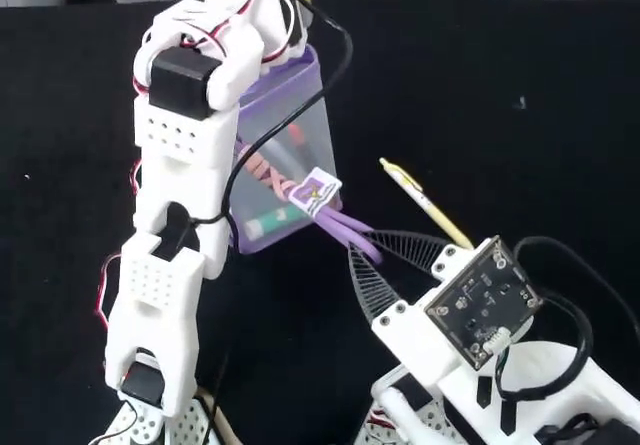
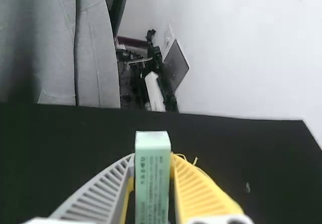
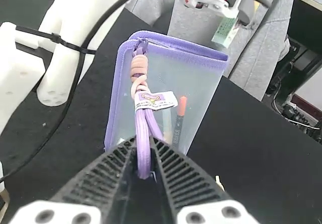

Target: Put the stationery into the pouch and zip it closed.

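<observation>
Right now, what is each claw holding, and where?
Left claw pinches a green eraser by its sides; right claw grips the purple strap of the pouch.

Clear pouch (image 3: 196,83), purple trim, purple strap (image 3: 142,148). Pale green eraser (image 2: 152,178). Left fingers (image 2: 201,194) ribbed, one grey, one yellow; right fingers (image 3: 186,183) ribbed black. Yellow pen (image 1: 425,203), black table (image 1: 520,85).

- The table (image 1: 520,85) is covered in flat black cloth that fills the high view almost edge to edge; its far edge runs along the top of the frame.
- A translucent purple pouch (image 1: 290,145) rests on it, upper left of centre, with pens showing through its wall.
- The pouch's purple strap (image 1: 345,230) trails toward the lower right.
- A yellow pen (image 1: 425,203) lies on the cloth just right of centre, slanting down to the right, apart from the pouch.
</observation>
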You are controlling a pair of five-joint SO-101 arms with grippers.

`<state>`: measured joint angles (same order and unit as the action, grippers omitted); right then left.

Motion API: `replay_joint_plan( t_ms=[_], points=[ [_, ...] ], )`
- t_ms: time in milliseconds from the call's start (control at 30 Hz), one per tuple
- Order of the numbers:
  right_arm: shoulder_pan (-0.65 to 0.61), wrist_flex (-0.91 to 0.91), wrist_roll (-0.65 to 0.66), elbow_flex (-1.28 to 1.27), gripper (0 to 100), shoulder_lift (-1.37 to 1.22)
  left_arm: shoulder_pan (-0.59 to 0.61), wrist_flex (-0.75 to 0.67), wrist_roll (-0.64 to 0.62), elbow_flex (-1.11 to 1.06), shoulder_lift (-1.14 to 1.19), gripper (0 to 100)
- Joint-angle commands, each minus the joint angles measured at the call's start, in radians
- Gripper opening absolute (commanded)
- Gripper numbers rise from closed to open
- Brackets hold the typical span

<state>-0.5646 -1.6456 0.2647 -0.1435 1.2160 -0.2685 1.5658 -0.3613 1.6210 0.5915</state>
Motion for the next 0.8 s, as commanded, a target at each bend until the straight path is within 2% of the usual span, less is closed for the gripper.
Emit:
replay_joint_plan(
  t_ms=[0,167,767],
  points=[
    [-0.014,0.014,0.005,-0.007,1.1,0.005,-0.007,0.107,0.026,0.045,-0.066,3],
    [-0.014,0.037,0.008,-0.044,1.1,0.004,-0.081,0.195,0.155,0.042,-0.112,3],
    [-0.014,0.071,0.009,-0.079,1.1,0.005,-0.045,0.196,0.172,0.015,-0.04,3]
  ],
)
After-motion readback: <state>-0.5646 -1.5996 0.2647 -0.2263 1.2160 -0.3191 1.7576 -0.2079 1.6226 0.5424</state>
